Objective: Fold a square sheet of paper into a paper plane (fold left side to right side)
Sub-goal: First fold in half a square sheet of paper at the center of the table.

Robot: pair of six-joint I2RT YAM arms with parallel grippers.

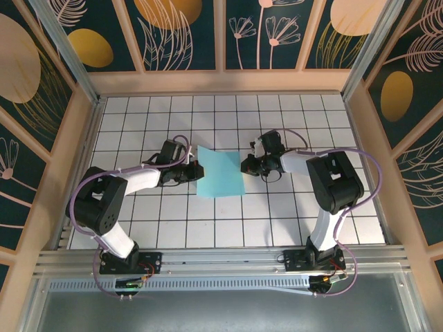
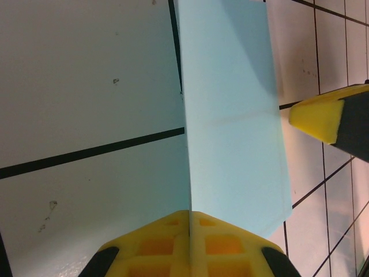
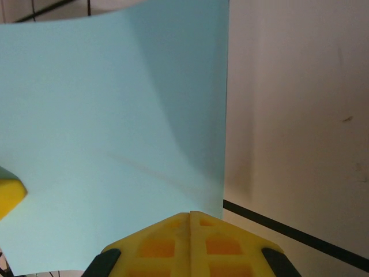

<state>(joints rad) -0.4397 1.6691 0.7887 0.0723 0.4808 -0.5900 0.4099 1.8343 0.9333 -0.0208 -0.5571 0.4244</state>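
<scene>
Roughly: square sheet of paper sits mid-desk between the two arms. It's near square, so no real long axis. Side edges run about along the grid lines, and the far edge slants a little, with its right corner nearer. A faint crease crosses it from one side to the other.

Edges/room: the near edge is straight. In the right wrist view the sheet bows, its far edge curved, and a shadow falls on the tile beside its right edge. White grid tiles of the desk show on all sides. The enclosure walls are well apart from the paper.

Left jaws: closed, pinching the sheet's left edge, yellow fingertips pressed together. Right jaws: closed, over the paper just inside the right edge, fingertips together. Each wrist view catches the opposite yellow tip across the sheet.
</scene>
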